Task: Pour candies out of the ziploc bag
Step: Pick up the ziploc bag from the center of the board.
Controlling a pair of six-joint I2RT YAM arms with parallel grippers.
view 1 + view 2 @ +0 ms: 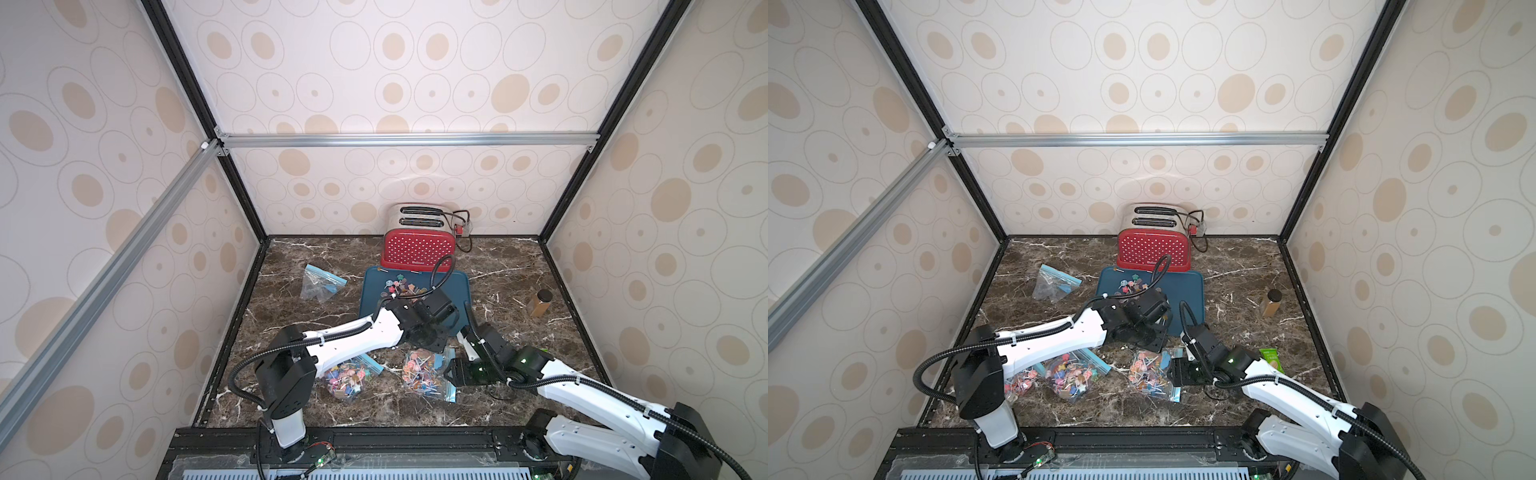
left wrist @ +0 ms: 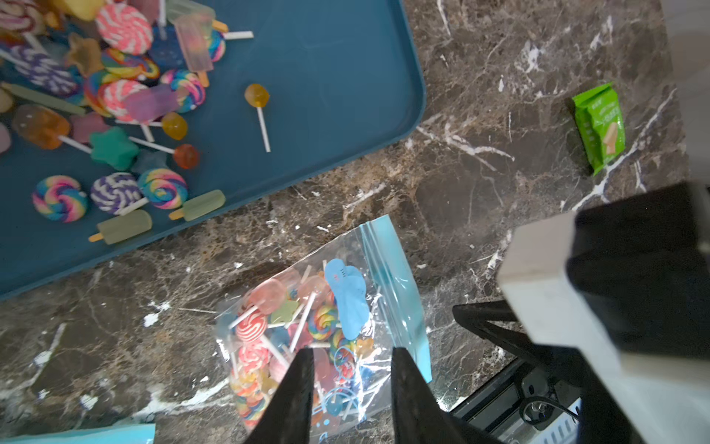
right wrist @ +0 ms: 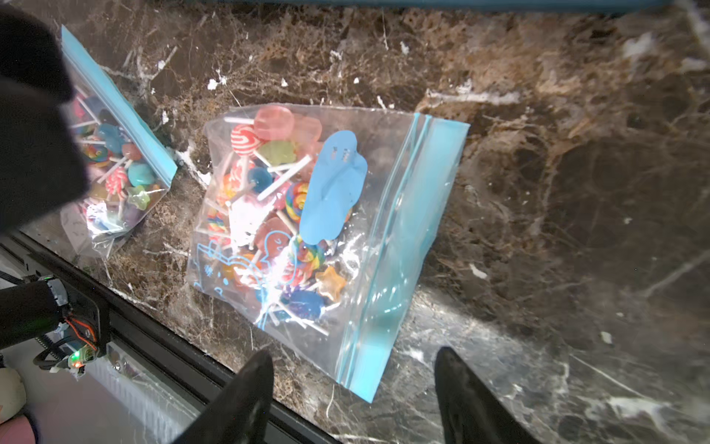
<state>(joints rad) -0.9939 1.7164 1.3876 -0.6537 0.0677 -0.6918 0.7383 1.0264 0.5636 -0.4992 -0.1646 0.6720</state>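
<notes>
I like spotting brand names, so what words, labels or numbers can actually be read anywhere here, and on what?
Nothing here can be read as words or numbers.
Red toaster: small pale brand mark low on its front, too blurred.
Green snack packet: pale print, too blurred.
Blue cloud label on the ziploc bag: tiny marks, unreadable.

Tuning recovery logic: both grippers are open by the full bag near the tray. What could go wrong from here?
1. The left gripper and right gripper crowd one ziploc bag; they may collide.
2. Its zip strip looks flat; if sealed, nothing pours.
3. The candies already pile near the low rim of the tray; more may spill over.
</notes>
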